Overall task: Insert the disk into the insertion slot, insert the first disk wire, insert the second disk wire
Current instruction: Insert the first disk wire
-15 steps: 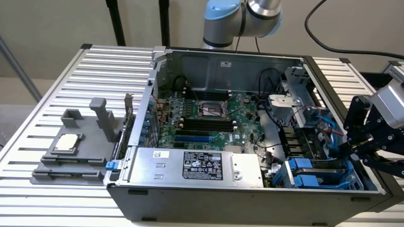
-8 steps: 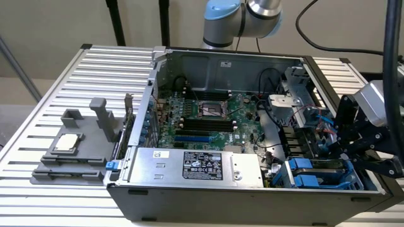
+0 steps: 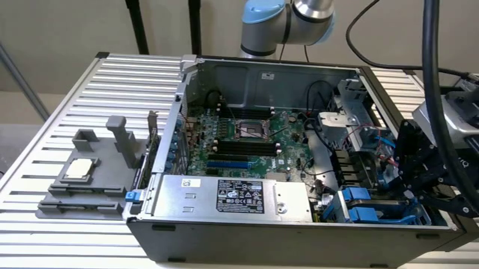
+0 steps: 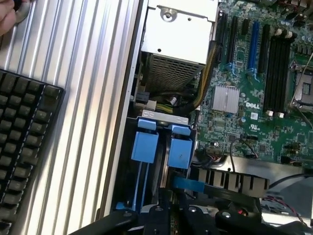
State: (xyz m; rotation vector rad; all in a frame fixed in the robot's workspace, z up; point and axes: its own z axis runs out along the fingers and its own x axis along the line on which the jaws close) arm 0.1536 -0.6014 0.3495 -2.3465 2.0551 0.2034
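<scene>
In the exterior view the gripper (image 3: 416, 178), fingers closed, hangs over the near right corner of the open case, just right of the insertion slot (image 3: 385, 208). The disk (image 3: 354, 196) sits there in its blue carrier. Its long axis runs left to right, handle end toward the power-supply box (image 3: 232, 196). In the wrist view the gripper (image 4: 171, 208) looks along that axis. The disk (image 4: 180, 152), by my reading the carrier in line with it, stands beside a second blue carrier (image 4: 145, 146). A flat blue cable (image 4: 188, 182) lies at the fingertips; whether it is pinched I cannot tell.
</scene>
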